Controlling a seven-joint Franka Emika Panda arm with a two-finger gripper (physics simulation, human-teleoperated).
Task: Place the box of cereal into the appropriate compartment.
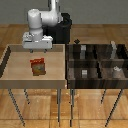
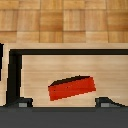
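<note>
Hand (image 1: 35, 48) above rectangular cereal box (image 1: 38, 66)

Matt cardboard-looking box of cereal (image 1: 38, 66) lies in a smooth pale wooden tray (image 1: 10, 70); the compartment organizer (image 1: 75, 77) is dark wood.

The box of cereal (image 1: 38, 67) lies in the middle of the tray (image 1: 10, 75). The compartment organizer (image 1: 97, 75) is beside that tray, on the exterior view's right. My gripper (image 1: 36, 48) hangs above the box of cereal.

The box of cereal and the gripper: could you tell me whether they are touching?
Apart. The wrist view shows the box of cereal lying on the tray floor with bare wood between it and both jaws of the gripper.
</note>
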